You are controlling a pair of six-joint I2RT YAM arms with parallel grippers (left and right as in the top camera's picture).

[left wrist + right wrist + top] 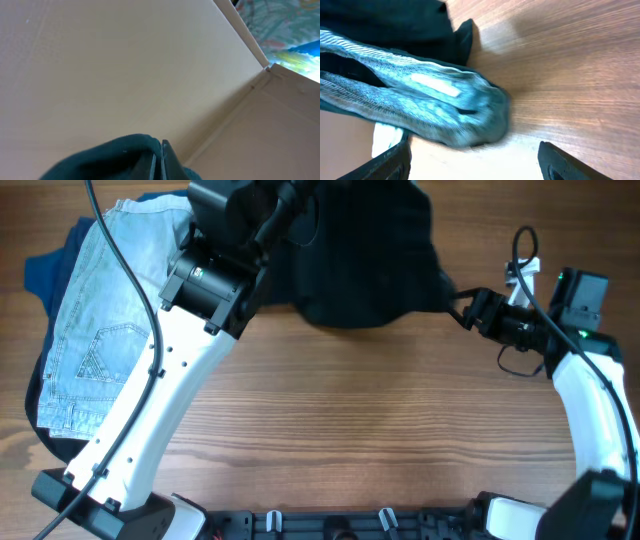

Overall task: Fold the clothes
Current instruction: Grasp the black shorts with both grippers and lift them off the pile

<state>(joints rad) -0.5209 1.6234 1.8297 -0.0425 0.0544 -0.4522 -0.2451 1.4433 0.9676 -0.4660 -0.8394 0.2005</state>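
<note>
The black shorts (pixel 370 265) hang from my left gripper over the back middle of the table. My left gripper (pixel 161 161) is shut on a fold of their dark fabric (pixel 115 160) and points up at a pale wall; in the overhead view it is out of frame. My right gripper (pixel 468 308) is at the shorts' right end. In the right wrist view its fingers (pixel 475 165) are wide open and empty, with the grey-white patterned waistband lining (pixel 420 95) just ahead of them. Light-blue denim shorts (pixel 100 330) lie at the left on a blue top (pixel 45 270).
Bare wooden table (pixel 380 410) fills the middle and front. My left arm's white link (pixel 170 400) crosses from the front left toward the back. A black rail (pixel 330 525) runs along the front edge.
</note>
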